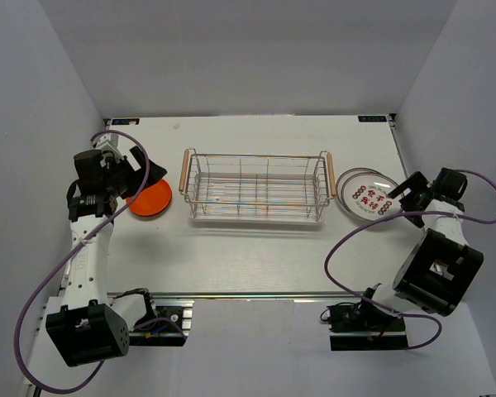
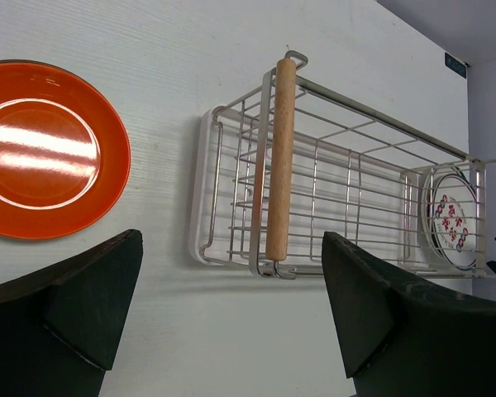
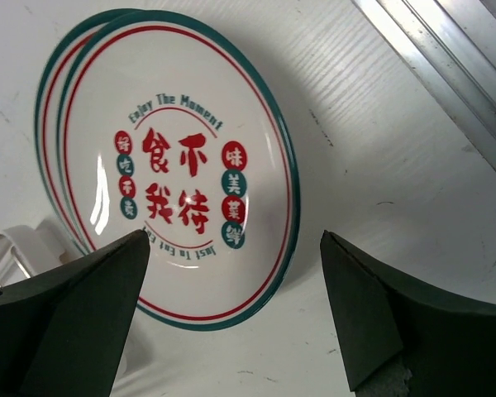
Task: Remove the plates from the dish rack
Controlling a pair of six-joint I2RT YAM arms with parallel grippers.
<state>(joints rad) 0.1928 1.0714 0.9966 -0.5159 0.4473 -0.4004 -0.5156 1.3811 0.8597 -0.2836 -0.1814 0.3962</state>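
Note:
The dish rack [image 1: 256,187] stands mid-table, a chrome wire basket with wooden handles; no plate shows in it. A red-orange plate [image 1: 150,200] lies flat on the table left of the rack. Two stacked white plates [image 1: 369,197] with red characters lie flat to its right. My left gripper [image 1: 136,175] is open and empty, above the red-orange plate's [image 2: 41,149] near edge, facing the rack's handle [image 2: 281,157]. My right gripper [image 1: 406,201] is open and empty at the white plates' [image 3: 174,165] right edge. Yellow and teal plates are out of view.
White walls enclose the table on the left, back and right. A metal rail [image 1: 256,295] runs along the near edge between the arm bases. In the right wrist view a rail [image 3: 446,74] lies beyond the white plates and a rack corner [image 3: 8,248] shows at lower left.

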